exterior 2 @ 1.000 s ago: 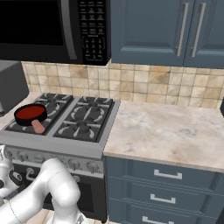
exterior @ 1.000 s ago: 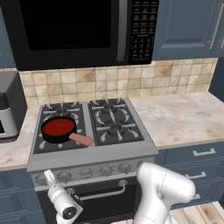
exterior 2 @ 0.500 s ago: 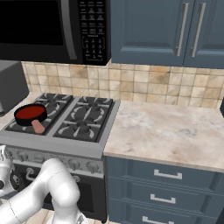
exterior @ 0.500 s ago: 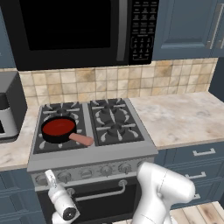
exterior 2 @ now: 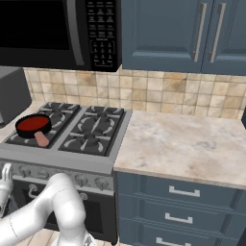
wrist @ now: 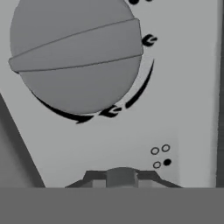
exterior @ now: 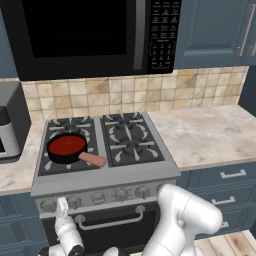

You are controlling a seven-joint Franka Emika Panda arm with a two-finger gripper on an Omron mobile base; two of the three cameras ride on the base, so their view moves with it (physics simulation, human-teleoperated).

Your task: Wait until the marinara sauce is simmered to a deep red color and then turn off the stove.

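The marinara sauce (exterior: 66, 145) is a deep red disc in a small black pan on the front-left burner, and the pan's pinkish handle (exterior: 93, 159) points to the right. The stove (exterior: 105, 180) has a row of round knobs along its steel front. My gripper (exterior: 62, 204) stands upright against the left end of that knob panel, its fingers close together with nothing between them. In the right base view the sauce (exterior 2: 32, 123) lies above and behind the gripper (exterior 2: 6, 169). In the hand view a large grey knob (wrist: 76, 57) is right ahead of the gripper (wrist: 121, 177).
A black microwave (exterior: 85, 35) hangs over the stove. A grey toaster oven (exterior: 9, 125) stands on the counter at the left. A marble counter (exterior: 210, 135) runs to the right over blue drawers (exterior 2: 178, 192). The oven door handle (exterior: 107, 220) sits just below the knobs.
The hand has turned noticeably and moved a little to the right at the left knobs. The sauce and the pan look the same.
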